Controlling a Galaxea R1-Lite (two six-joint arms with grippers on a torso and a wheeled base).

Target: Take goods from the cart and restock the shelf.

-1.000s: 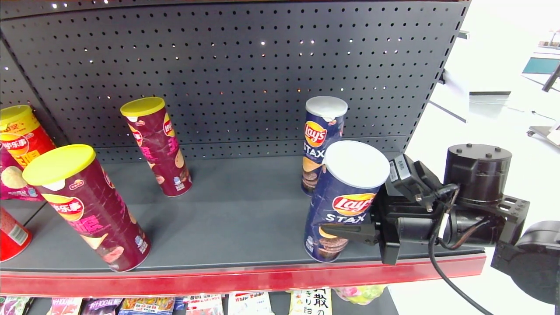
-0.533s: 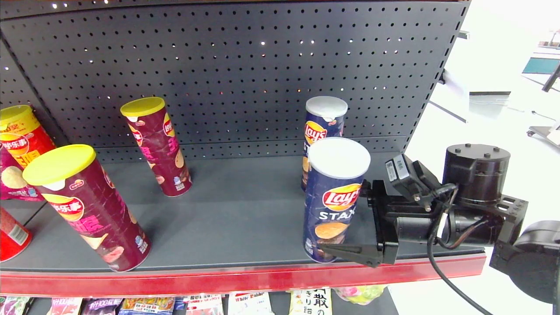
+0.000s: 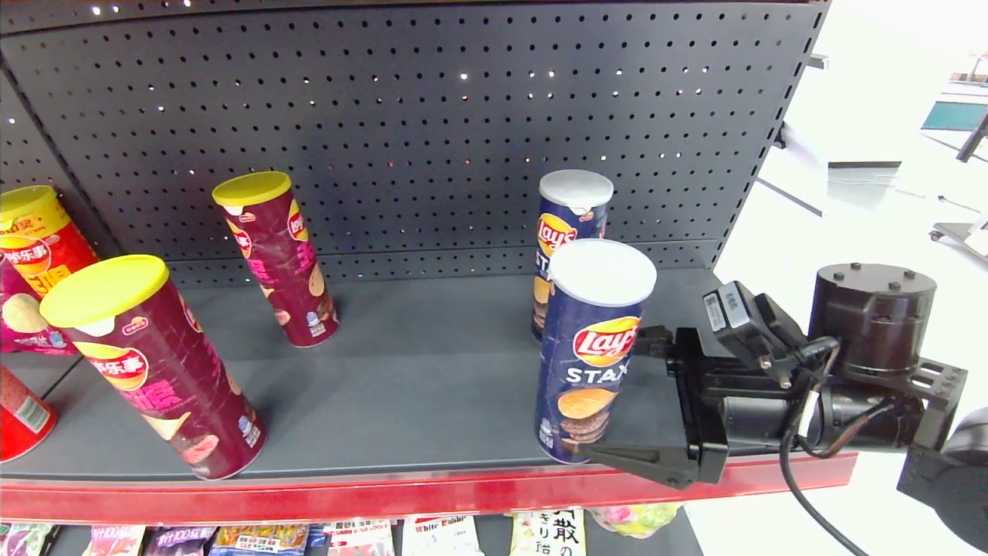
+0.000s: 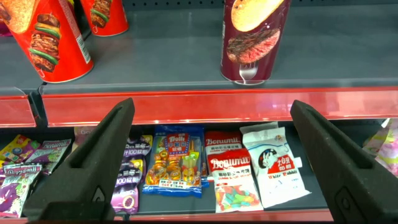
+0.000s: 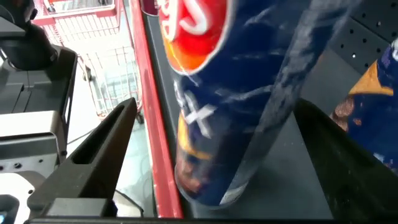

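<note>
Item: blue crisp can. Position: upright at the front edge of the shelf, directly before a second blue can. Change: tilted in the grip a second ago, now standing square. Right pincer: released, fingers spread either side, drawing back. Left pincer: released, empty, facing the lower tier. Status: this piece looks stocked; cart next.

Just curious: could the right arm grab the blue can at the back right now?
Probably not directly: the front blue can sits inside the open right claw, blocking the rear blue can behind it.
</note>
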